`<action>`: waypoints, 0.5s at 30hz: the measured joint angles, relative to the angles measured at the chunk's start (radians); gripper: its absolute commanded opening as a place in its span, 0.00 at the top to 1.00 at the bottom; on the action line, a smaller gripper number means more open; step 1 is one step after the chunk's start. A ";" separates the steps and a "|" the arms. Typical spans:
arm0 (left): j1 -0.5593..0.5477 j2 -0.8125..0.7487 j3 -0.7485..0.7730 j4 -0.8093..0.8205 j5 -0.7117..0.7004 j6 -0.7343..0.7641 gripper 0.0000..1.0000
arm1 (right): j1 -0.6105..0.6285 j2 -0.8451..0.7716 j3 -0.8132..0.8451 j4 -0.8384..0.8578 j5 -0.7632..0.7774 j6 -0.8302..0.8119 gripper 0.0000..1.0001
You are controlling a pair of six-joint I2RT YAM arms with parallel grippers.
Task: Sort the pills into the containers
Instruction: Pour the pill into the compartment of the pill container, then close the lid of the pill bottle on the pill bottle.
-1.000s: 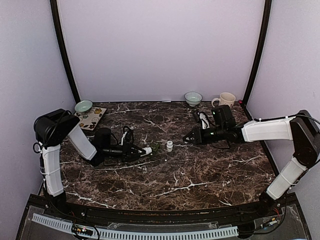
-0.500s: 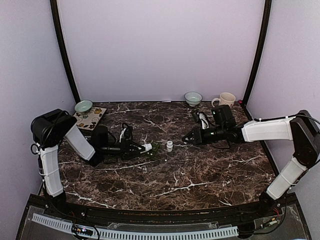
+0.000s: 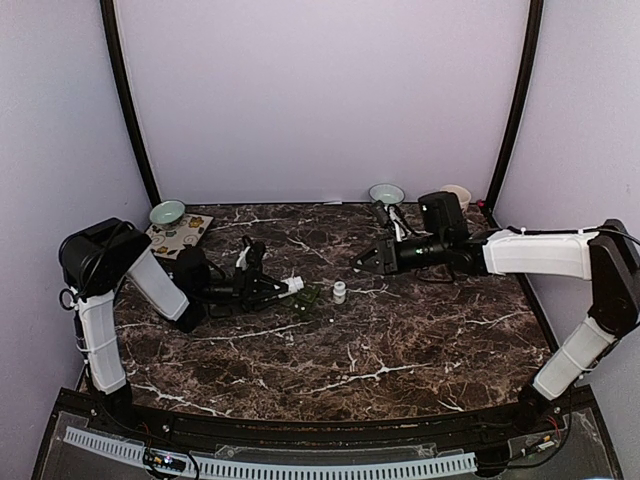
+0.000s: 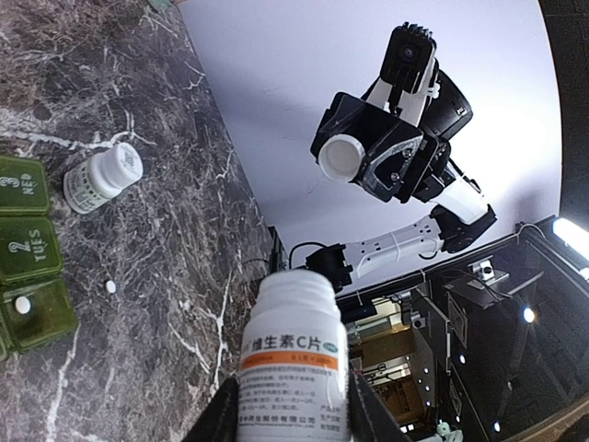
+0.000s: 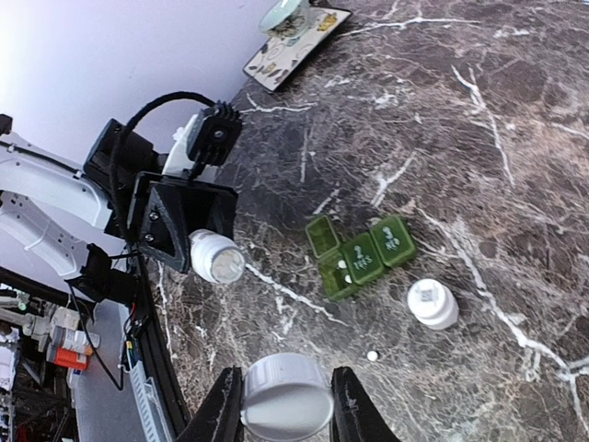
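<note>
My left gripper is shut on an uncapped white pill bottle with an orange-striped label, held tilted just left of the green pill organizer. My right gripper is shut on the bottle's white cap, held above the table. In the right wrist view the organizer has open compartments with white pills in one. A small capped white bottle stands right of the organizer. A loose white pill lies on the marble near it.
A teal bowl sits by a patterned tray at the back left. Another bowl and a cream mug stand at the back right, behind my right arm. Black posts frame the back corners.
My right gripper has lifted and moved left and back with the cap. My left gripper has lifted the bottle almost straight up.
</note>
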 measured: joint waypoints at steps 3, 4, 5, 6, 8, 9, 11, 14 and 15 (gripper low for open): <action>-0.001 -0.015 0.017 0.012 0.022 -0.029 0.82 | 0.024 0.000 0.034 0.000 -0.023 0.000 1.00; -0.002 -0.021 0.025 0.014 0.028 -0.039 0.82 | 0.031 0.000 0.045 -0.001 -0.033 0.000 1.00; -0.002 -0.026 0.035 0.019 0.035 -0.048 0.82 | 0.038 0.000 0.053 0.000 -0.039 0.001 1.00; -0.004 -0.030 0.046 0.024 0.041 -0.056 0.82 | 0.043 0.000 0.060 0.000 -0.044 0.002 1.00; -0.008 -0.038 0.064 0.029 0.050 -0.072 0.82 | 0.056 0.000 0.075 -0.001 -0.058 0.004 1.00; -0.009 -0.042 0.074 0.030 0.056 -0.079 0.82 | 0.062 0.000 0.082 -0.001 -0.063 0.008 1.00; -0.013 -0.043 0.090 0.037 0.064 -0.095 0.82 | 0.071 0.000 0.095 -0.001 -0.075 0.011 1.00; -0.019 -0.043 0.114 0.045 0.075 -0.117 0.82 | 0.084 0.000 0.122 -0.001 -0.096 0.020 1.00; -0.021 -0.043 0.122 0.047 0.079 -0.125 0.82 | 0.091 0.000 0.127 -0.001 -0.100 0.021 1.00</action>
